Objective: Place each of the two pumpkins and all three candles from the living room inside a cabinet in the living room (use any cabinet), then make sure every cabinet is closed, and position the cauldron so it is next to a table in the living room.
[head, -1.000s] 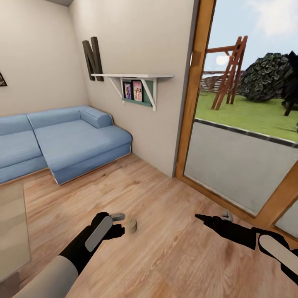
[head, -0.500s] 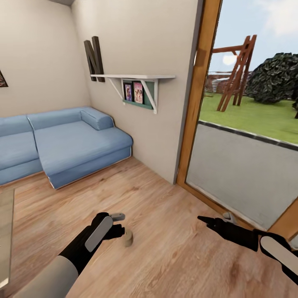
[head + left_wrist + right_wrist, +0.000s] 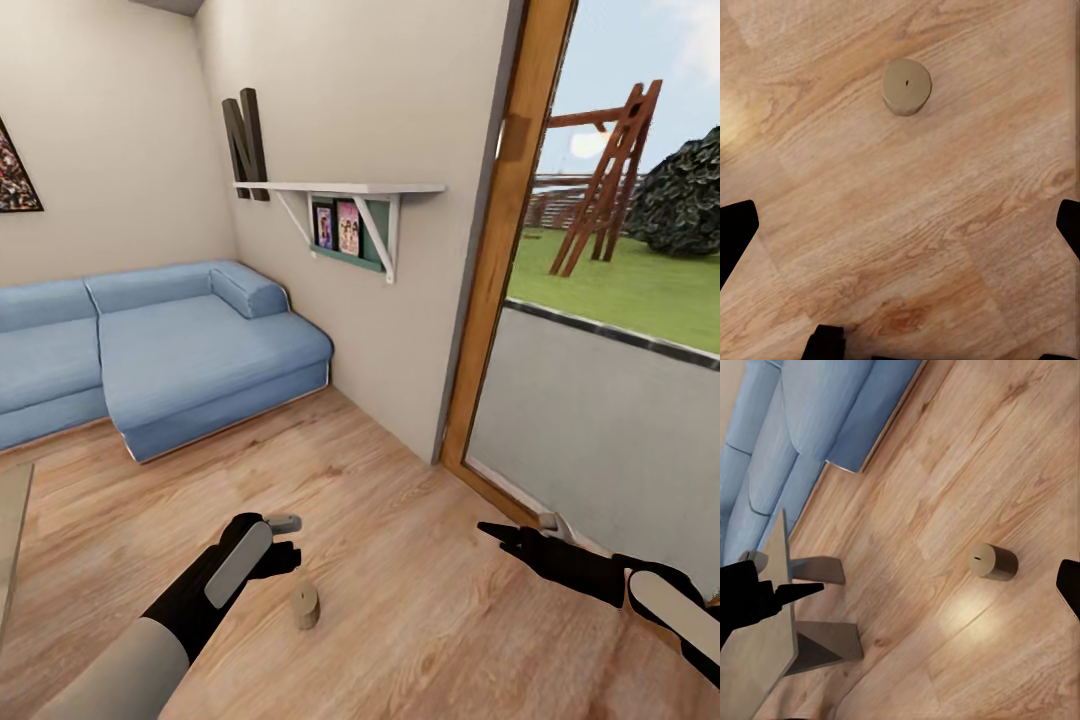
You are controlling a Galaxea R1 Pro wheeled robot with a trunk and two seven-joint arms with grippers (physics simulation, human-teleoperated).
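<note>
One candle [image 3: 305,607], a short pale tan cylinder, rests on the wood floor just in front of and below my left gripper [image 3: 288,545]. In the left wrist view the candle [image 3: 907,86] shows its flat top with a dark wick dot. It lies ahead of the left gripper [image 3: 900,232], whose black fingertips [image 3: 735,232] stand far apart with only bare floor between them. My right gripper [image 3: 498,531] hovers open over the floor near the glass door. In its wrist view the candle [image 3: 993,561] lies beyond the right gripper [image 3: 911,592]. Pumpkins, cabinet and cauldron are out of view.
A blue corner sofa [image 3: 160,350] fills the far left. A white wall shelf [image 3: 340,190] hangs on the wall ahead. A wood-framed glass door [image 3: 500,250] stands at the right. A pale table [image 3: 772,645] with block legs stands at my left, its edge [image 3: 8,530] visible.
The whole view has shifted, so the camera moved. The candle now sits lower in the picture, still ahead of and below the left gripper. Both arms keep the same pose.
</note>
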